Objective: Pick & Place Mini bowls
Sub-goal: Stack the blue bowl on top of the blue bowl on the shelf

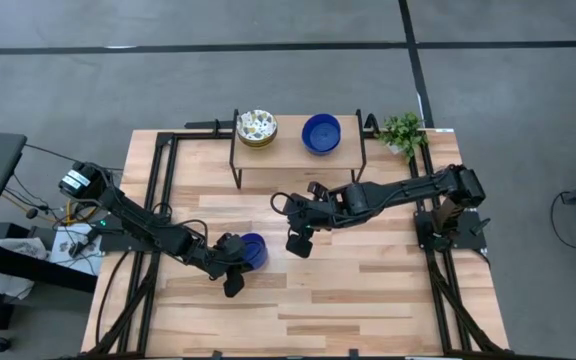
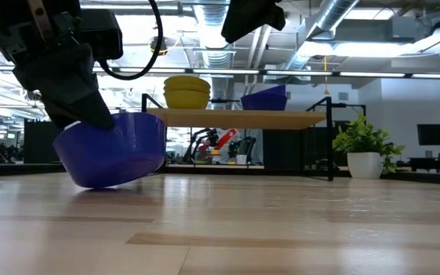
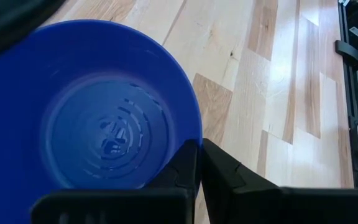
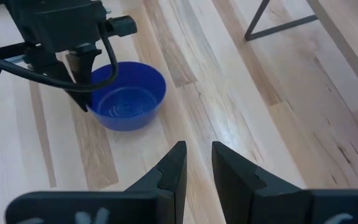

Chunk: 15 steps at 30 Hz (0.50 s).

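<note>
The left gripper (image 1: 234, 262) is pinching the blue bowl's (image 1: 252, 250) rim left of the tabletop's centre, tilting it for lifting; the right gripper (image 1: 299, 243) is hovering empty, fingers slightly apart.

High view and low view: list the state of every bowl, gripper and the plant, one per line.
Blue bowl: tilted on the table, rim pinched.
Left gripper: shut on the blue bowl.
Right gripper: empty, above the table.
Shelf blue bowl: upright on the shelf.
Floral bowl: atop yellow bowls.
Plant: upright.
</note>
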Each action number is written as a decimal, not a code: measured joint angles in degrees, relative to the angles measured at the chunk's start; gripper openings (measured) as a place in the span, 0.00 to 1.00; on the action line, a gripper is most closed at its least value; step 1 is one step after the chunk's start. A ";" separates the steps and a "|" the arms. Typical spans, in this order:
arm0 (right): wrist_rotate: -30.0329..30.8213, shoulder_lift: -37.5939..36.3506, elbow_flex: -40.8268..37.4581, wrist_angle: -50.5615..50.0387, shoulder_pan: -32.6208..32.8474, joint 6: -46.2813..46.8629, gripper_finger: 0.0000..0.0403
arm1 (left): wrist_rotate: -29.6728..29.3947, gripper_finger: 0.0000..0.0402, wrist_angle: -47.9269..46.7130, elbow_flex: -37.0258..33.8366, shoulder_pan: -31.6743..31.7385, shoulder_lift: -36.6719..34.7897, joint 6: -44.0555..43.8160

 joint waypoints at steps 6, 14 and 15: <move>0.00 0.00 0.00 0.00 0.00 0.00 0.17 | 0.00 0.02 0.02 0.00 0.00 -0.01 -0.09; -1.49 0.00 0.00 -0.02 0.00 0.01 0.17 | 0.00 0.02 0.02 0.00 0.00 0.00 -0.09; -2.13 0.00 0.00 -0.02 0.00 0.01 0.17 | 0.00 0.02 0.02 0.00 0.00 0.00 -0.09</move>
